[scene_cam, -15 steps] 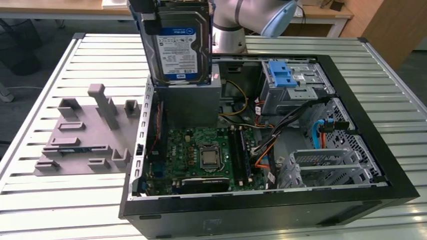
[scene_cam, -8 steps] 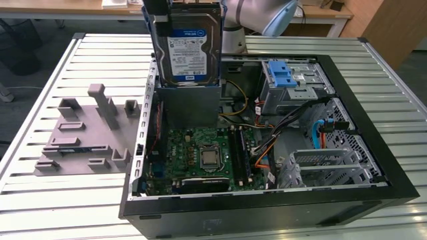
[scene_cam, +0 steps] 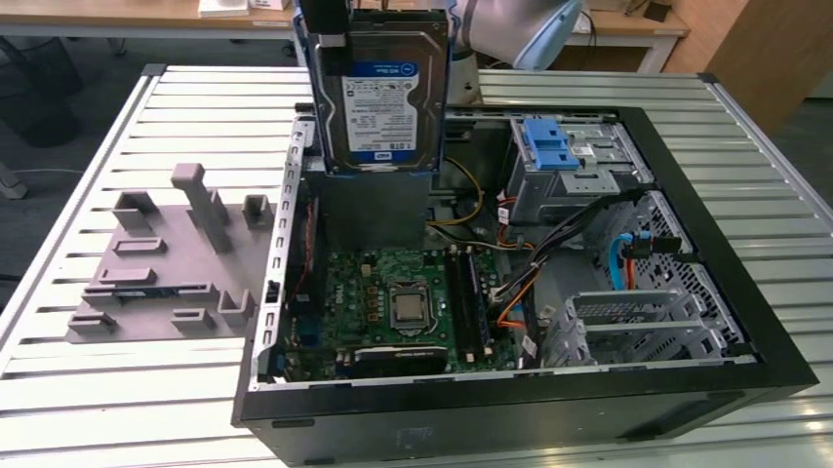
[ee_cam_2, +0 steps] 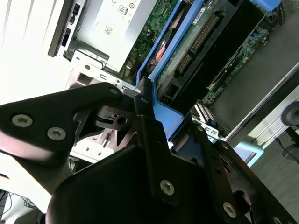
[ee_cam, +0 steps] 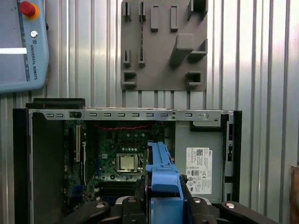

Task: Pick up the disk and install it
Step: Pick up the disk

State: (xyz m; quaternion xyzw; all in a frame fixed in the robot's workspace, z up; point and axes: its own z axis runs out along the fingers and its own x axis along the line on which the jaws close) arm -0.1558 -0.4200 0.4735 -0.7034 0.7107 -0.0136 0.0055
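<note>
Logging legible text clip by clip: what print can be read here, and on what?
Label on the disk, held in the gripper: "WD Blue" and "1.0TB" readable, the small print not.
White sticker on the power-supply box: too small to read.
Teach pendant: a maker's name, not quoted here.

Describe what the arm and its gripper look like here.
The gripper is matte black: flat, angular link plates pinned with silver screws, ending in slim black jaws. The arm is a rounded silver-grey tube with a pale blue joint cap.
</note>
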